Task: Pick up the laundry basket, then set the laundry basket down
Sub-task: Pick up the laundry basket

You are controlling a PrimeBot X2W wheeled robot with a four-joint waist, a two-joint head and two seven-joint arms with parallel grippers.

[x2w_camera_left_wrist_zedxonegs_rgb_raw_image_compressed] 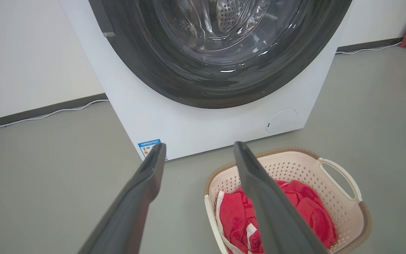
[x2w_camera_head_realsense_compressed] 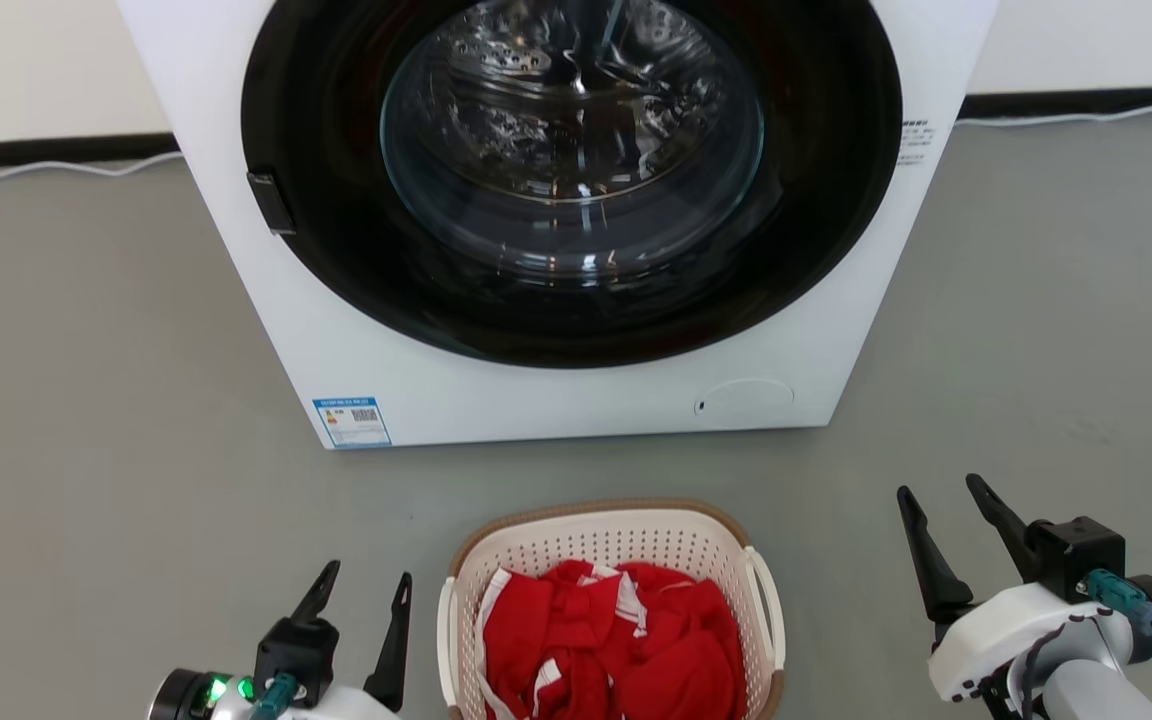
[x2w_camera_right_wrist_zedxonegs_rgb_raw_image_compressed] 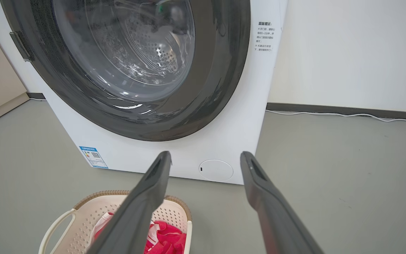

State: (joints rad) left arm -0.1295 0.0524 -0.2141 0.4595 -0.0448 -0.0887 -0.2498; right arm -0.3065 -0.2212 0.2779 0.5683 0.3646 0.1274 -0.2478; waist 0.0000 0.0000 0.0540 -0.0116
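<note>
The cream laundry basket with a brown woven-look rim and white loop handles rests on the grey floor in front of the washing machine, holding red and white clothes. My left gripper stands open just left of the basket, apart from it. My right gripper is open further off to the basket's right, nothing between its fingers. In the left wrist view the basket lies to the right of the left gripper. The right wrist view has the basket low on the left of the right gripper.
A white front-loading washing machine with a dark round glass door stands close behind the basket. White cables run along the dark skirting at the wall. Grey floor spreads on both sides.
</note>
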